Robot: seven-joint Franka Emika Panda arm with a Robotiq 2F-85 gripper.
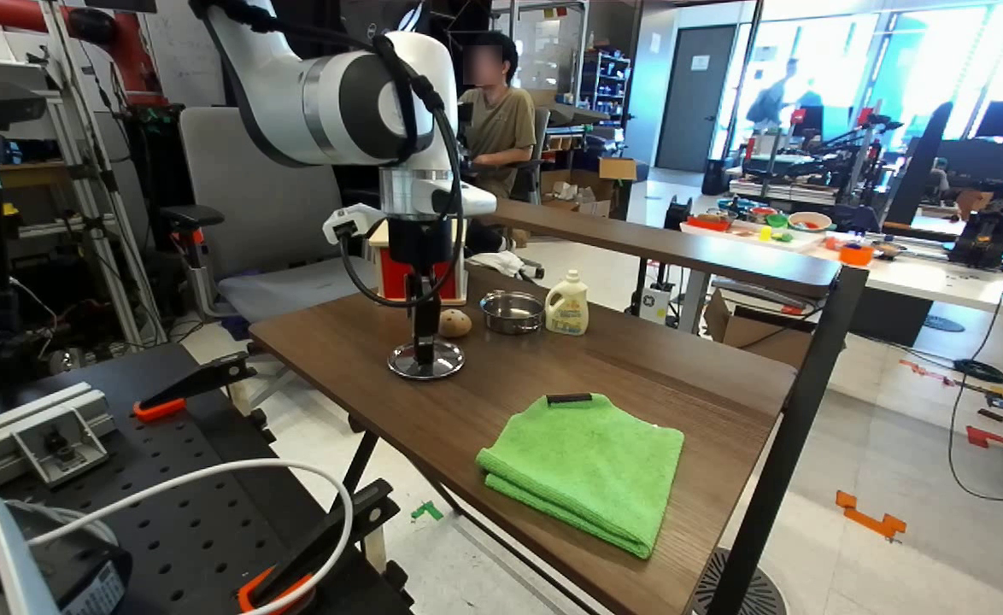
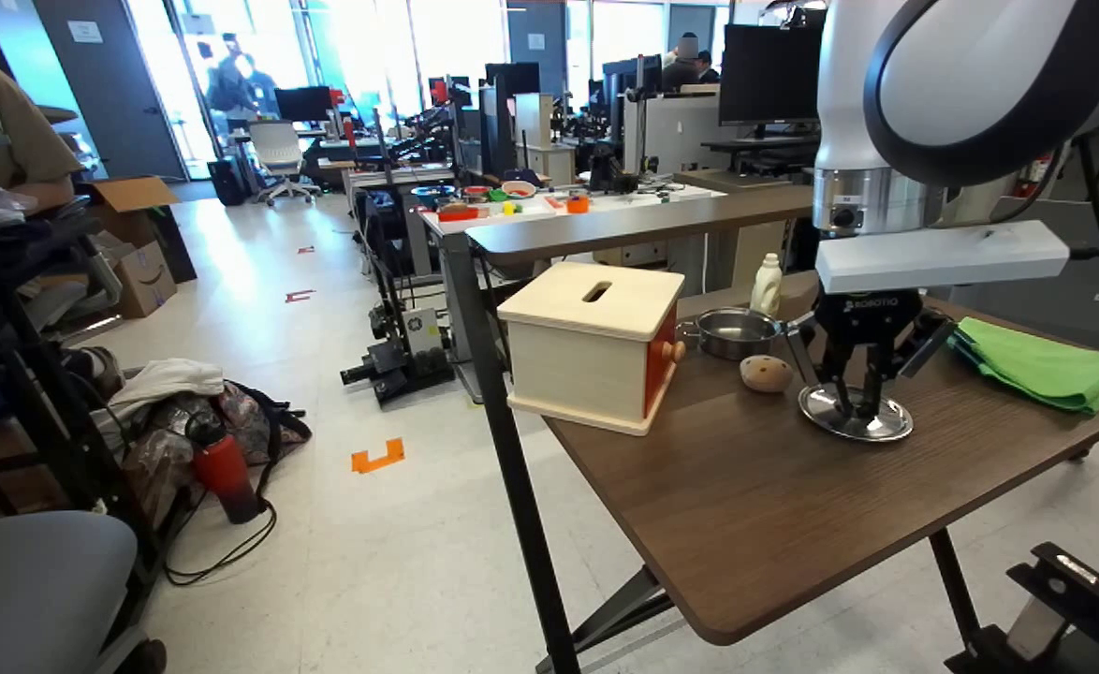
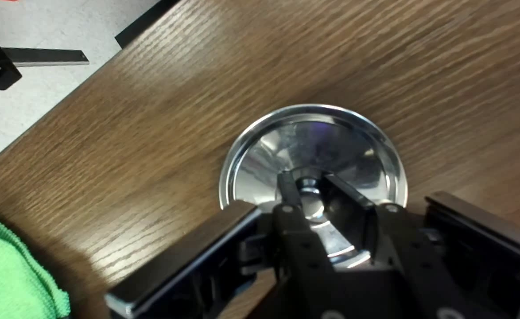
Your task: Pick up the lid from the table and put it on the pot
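The lid point(image 1: 448, 362) is a shiny silver disc with a knob at its middle. It lies flat on the brown table; I cannot tell whether it is slightly lifted. It shows in both exterior views point(image 2: 890, 424) and the wrist view point(image 3: 317, 146). My gripper point(image 3: 308, 179) is upright over it, its fingers closed around the knob point(image 3: 313, 206). The gripper also shows in both exterior views point(image 1: 424, 352) point(image 2: 857, 404). The pot point(image 1: 513, 321) is a low silver pot without cover, standing apart from the lid, and shows in both exterior views point(image 2: 735, 341).
A tan speckled ball-like object point(image 2: 765, 373) lies between lid and pot. A pale yellow bottle point(image 1: 567, 307) stands beside the pot. A wooden box with a red side point(image 2: 573, 356) stands at the table edge. A folded green cloth point(image 1: 591, 470) lies across the table.
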